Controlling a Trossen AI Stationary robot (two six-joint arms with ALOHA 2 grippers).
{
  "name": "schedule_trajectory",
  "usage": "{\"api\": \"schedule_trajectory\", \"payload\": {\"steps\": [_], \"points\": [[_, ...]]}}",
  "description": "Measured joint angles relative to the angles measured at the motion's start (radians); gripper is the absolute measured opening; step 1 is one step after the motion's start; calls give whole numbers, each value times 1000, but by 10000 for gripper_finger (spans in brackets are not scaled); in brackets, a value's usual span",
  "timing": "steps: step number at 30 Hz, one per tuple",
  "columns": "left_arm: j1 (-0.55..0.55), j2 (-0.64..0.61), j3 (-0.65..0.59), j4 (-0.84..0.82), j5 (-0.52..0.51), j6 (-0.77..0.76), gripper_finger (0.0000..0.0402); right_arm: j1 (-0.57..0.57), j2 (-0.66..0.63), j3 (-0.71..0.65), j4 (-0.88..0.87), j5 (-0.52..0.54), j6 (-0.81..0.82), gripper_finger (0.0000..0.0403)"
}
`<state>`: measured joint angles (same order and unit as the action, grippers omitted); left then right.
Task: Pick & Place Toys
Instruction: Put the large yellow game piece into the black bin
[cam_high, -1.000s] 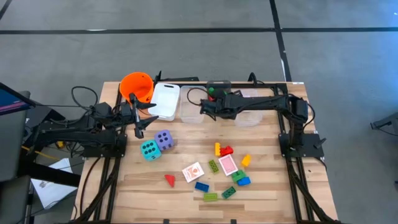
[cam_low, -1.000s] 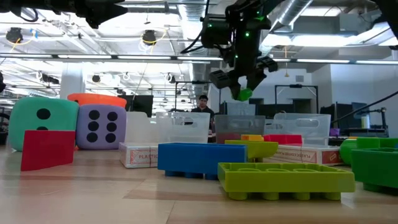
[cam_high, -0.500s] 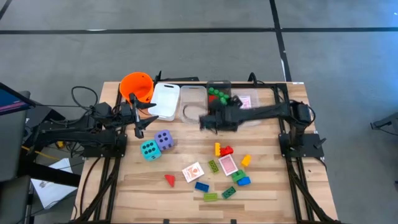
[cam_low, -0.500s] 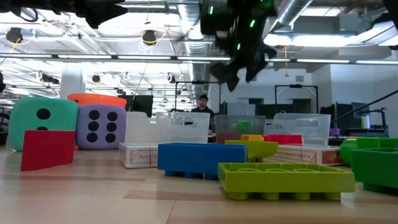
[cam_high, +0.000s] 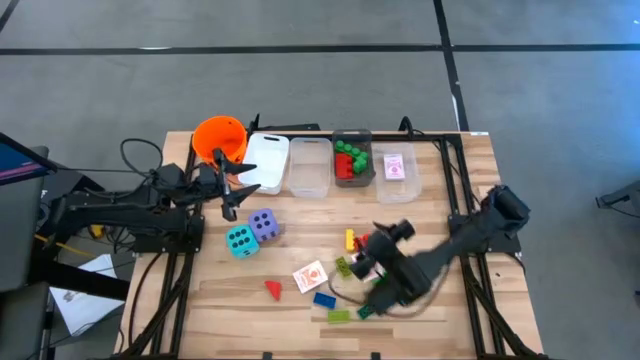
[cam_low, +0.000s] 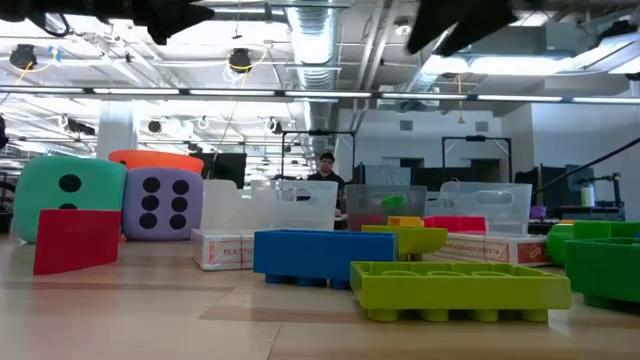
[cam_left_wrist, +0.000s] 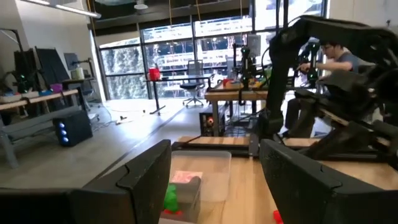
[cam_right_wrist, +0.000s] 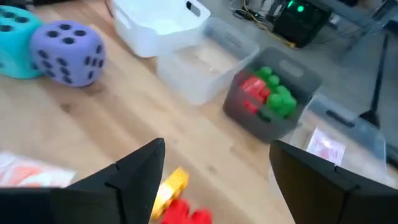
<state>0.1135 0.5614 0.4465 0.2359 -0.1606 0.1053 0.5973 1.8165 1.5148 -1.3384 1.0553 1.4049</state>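
Loose toys lie on the near half of the table: a purple die, a teal die, a red wedge, a red-backed card, and yellow, red, blue and green bricks. My right gripper hangs open above the bricks, slanting down, with the yellow and red bricks below it. Beside the orange bucket, my left gripper waits open and holds nothing.
Along the far edge stand a white bin, a clear bin, a grey bin holding red and green bricks, and a clear bin holding a card. A person stands in the room behind the table.
My right gripper has let go of a green brick over the grey bin, where it now lies. It has then swung fast from the far edge toward the near edge and tipped upward over the loose bricks.
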Motion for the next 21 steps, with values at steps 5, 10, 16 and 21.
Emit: {"api": "schedule_trajectory", "payload": {"steps": [5,10,16,21], "points": [[0,113,0,100,0,-35,237,104,70,-1,-191,-7,443,286],[0,249,0,253,0,-35,237,93,120,-47,-235,-151,707,286],[0,364,0,357,-1,-10,237,-1,124,-123,-213,-367,744,286],[9,382,0,380,-5,25,237,-42,126,-149,-147,-460,733,286]]}}
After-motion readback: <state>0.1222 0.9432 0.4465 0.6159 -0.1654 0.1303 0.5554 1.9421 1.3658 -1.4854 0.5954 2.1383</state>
